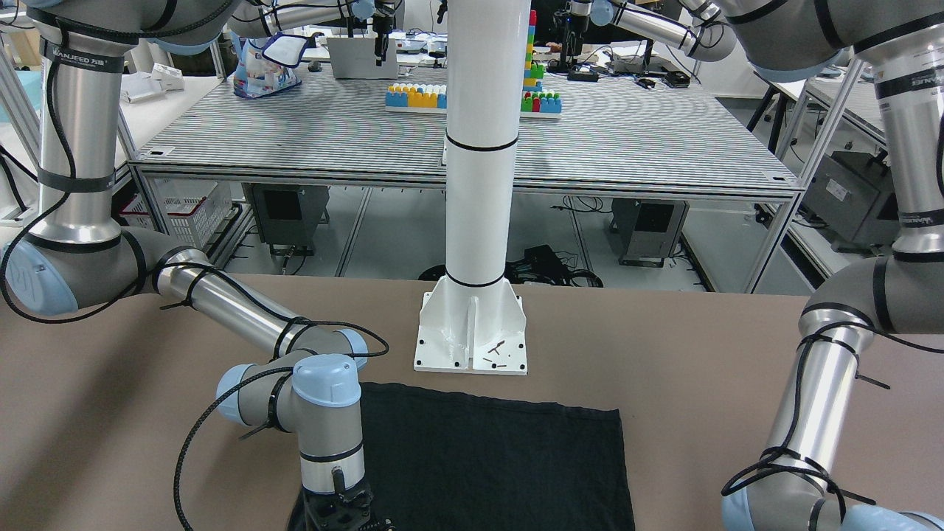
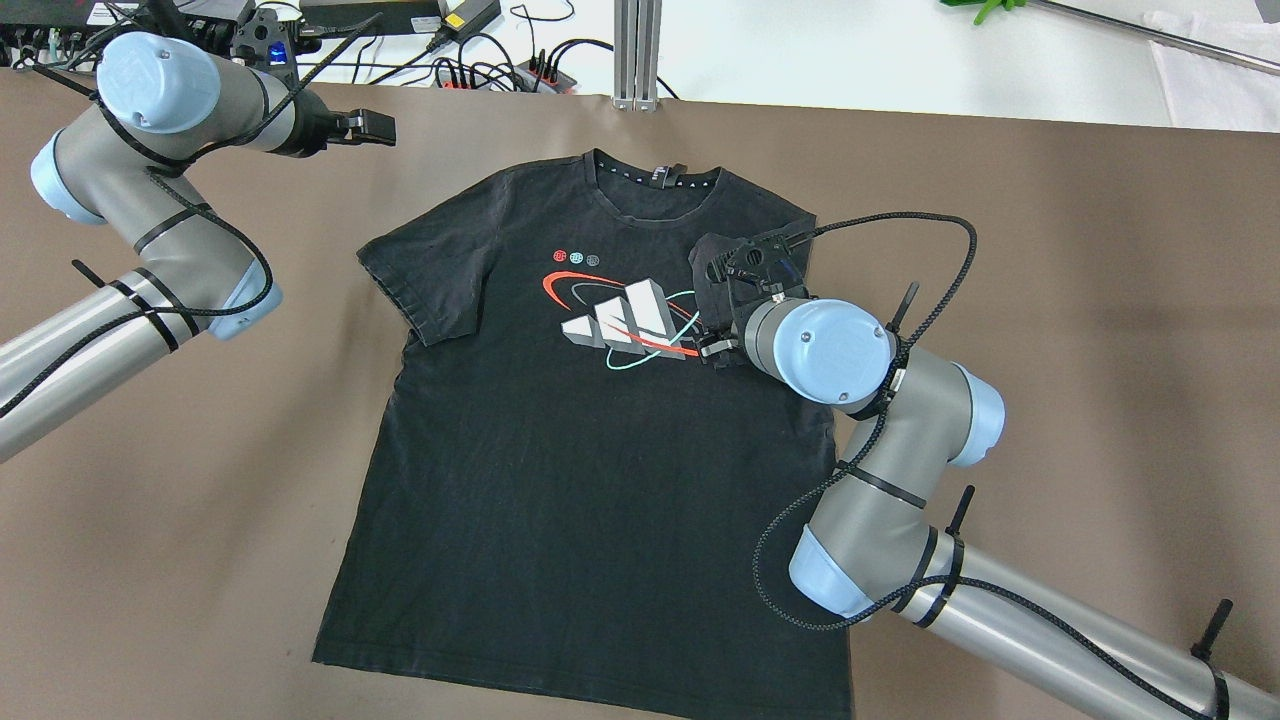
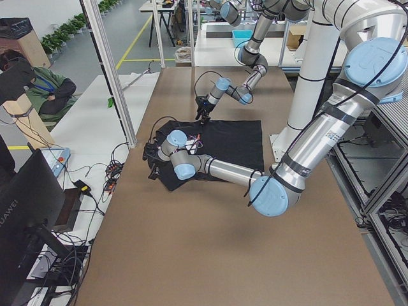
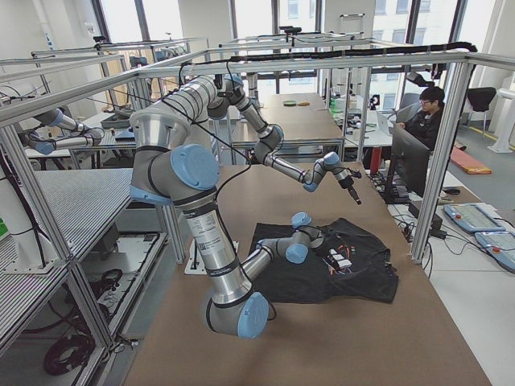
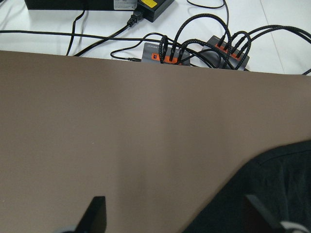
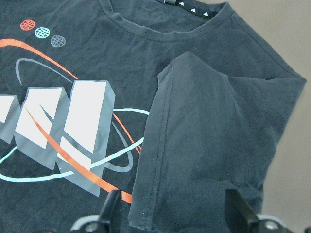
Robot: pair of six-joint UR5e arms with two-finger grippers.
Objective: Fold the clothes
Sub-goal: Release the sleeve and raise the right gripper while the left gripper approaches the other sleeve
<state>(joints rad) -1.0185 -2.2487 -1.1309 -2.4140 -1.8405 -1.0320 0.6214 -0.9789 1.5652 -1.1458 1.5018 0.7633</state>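
Right gripper (image 6: 172, 213), fingers spread wide, hangs over the folded-in sleeve (image 6: 204, 145) of the black soft-fabric T-shirt (image 2: 560, 450); whether it touches the cloth is hard to say. The shirt lies front up on the brown table (image 2: 1050, 300). Left gripper (image 5: 177, 216), jaws apart, hovers over bare table beside the other sleeve (image 2: 420, 270)

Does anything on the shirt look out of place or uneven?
Yes: on the shirt, the sleeve below the right claw is folded onto the chest, while the other sleeve lies spread flat. No damage shows.
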